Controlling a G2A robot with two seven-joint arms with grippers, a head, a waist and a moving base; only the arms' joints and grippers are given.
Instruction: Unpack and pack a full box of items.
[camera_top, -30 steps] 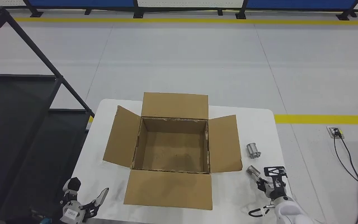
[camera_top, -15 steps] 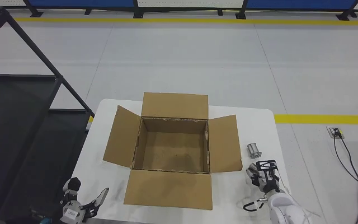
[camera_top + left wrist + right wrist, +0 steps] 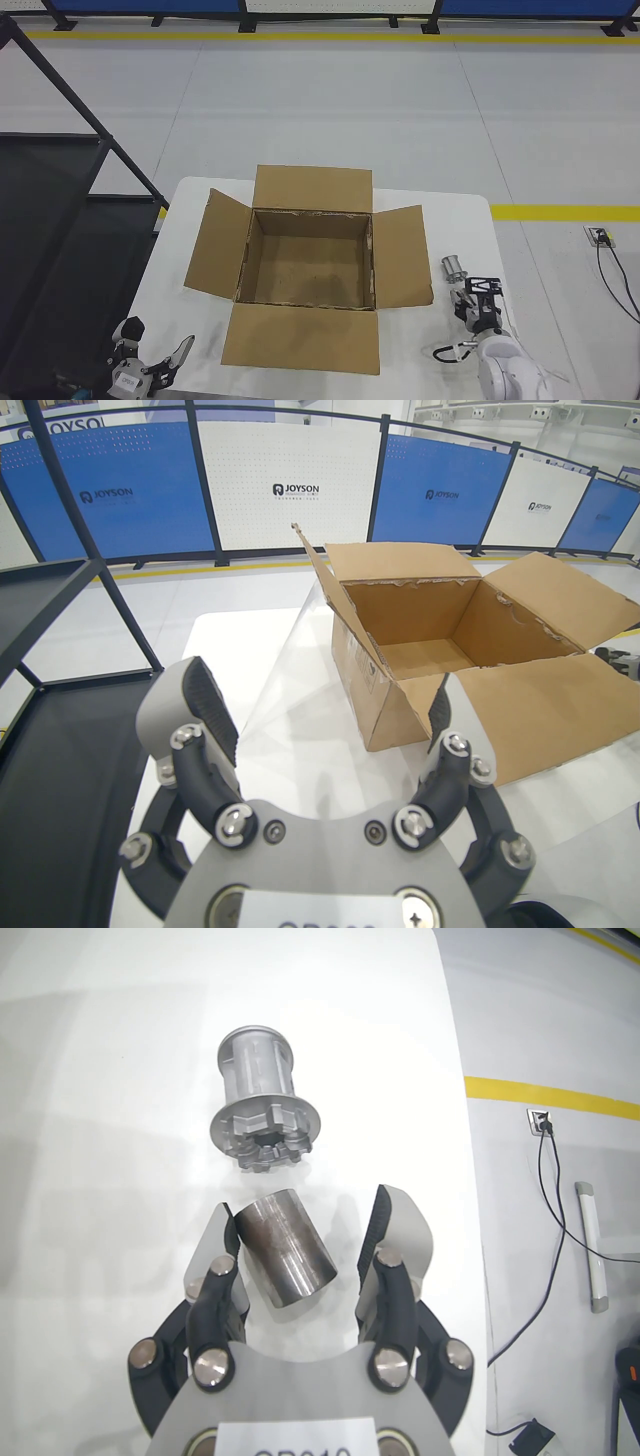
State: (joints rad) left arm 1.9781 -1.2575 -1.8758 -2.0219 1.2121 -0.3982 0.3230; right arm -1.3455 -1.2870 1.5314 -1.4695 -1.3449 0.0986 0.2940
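White table (image 3: 455, 222), right of the open cardboard box (image 3: 312, 188): right claw (image 3: 303, 1200), fingers apart, straddles a steel cylinder (image 3: 285, 1248) near a flanged part (image 3: 262, 1118); left claw (image 3: 320, 685) likewise apart.

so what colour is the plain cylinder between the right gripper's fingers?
Cylinder: dark metallic grey with brownish tarnish patches, clearest in the right wrist view.

Logos mark the fence panels (image 3: 280, 460); the box label (image 3: 369, 667) seems illegible.

From above, right claw (image 3: 478, 298) hides most of the steel cylinder (image 3: 285, 1248); left claw (image 3: 158, 342) base cut off by the frame edge.
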